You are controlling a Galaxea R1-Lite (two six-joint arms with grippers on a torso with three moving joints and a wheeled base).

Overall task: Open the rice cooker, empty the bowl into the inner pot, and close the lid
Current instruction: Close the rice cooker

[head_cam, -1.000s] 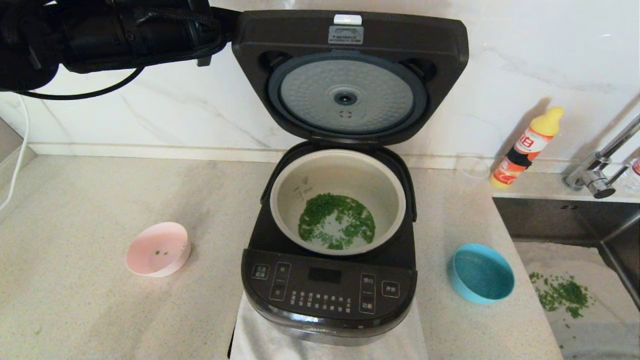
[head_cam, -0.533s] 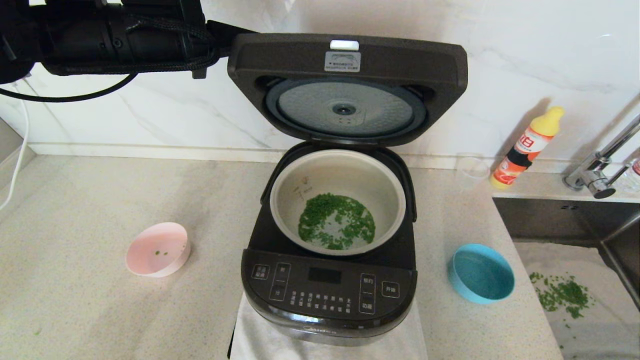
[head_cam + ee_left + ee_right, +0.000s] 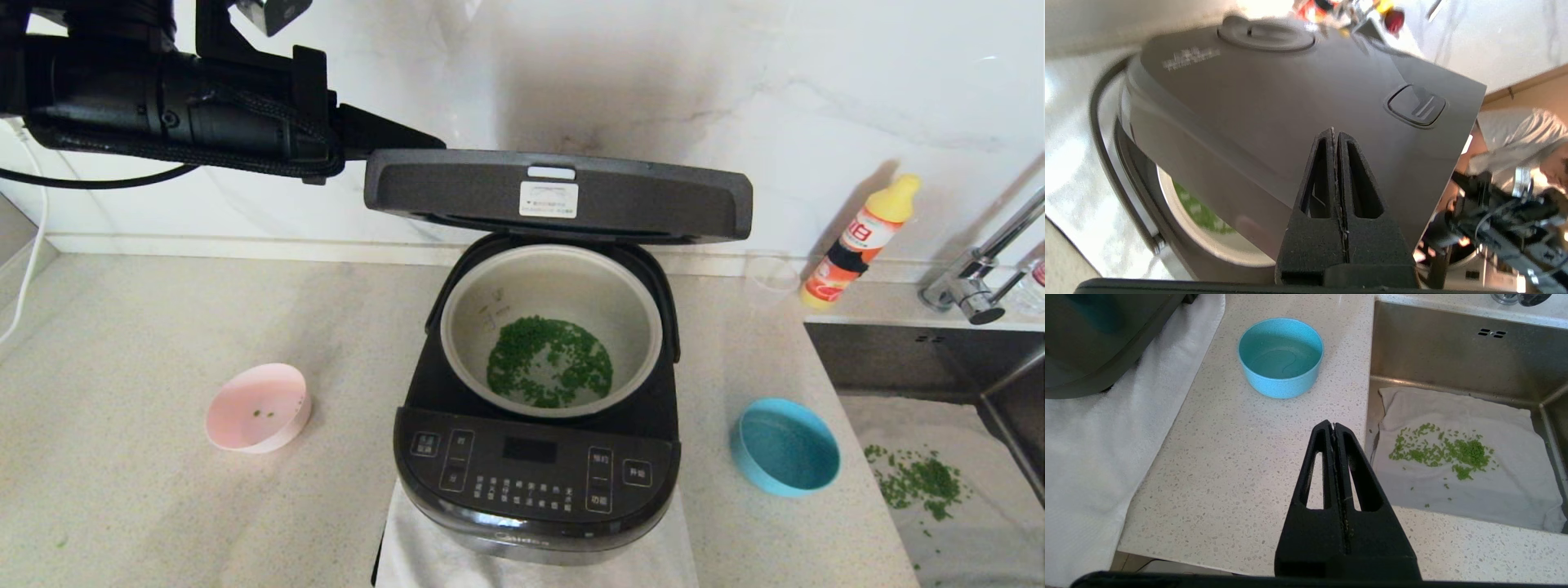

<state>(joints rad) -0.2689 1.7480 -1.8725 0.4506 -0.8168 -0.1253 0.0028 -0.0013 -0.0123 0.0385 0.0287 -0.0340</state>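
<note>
The rice cooker (image 3: 535,482) stands at the counter's middle with the lid (image 3: 555,196) hanging about half shut over it. The inner pot (image 3: 571,282) holds chopped green bits (image 3: 549,371). My left gripper (image 3: 433,144) reaches in from the upper left, shut and empty, its tips (image 3: 1335,131) against the lid's glossy top (image 3: 1257,102), between the steam cap (image 3: 1265,33) and the latch button (image 3: 1416,105). A pink bowl (image 3: 257,407) with a few green bits sits left of the cooker. My right gripper (image 3: 1334,424) is shut and empty above the counter's front, near an empty blue bowl (image 3: 1280,355).
The blue bowl (image 3: 788,447) sits right of the cooker. A yellow bottle (image 3: 861,241), a clear cup (image 3: 771,273) and a faucet (image 3: 976,282) stand at the back right. The sink (image 3: 898,359) holds a cloth with green bits (image 3: 914,478). A white towel (image 3: 424,547) lies under the cooker.
The lid has swung down from upright to about half shut. My left arm has come down and forward with it. The bowls have not moved.
</note>
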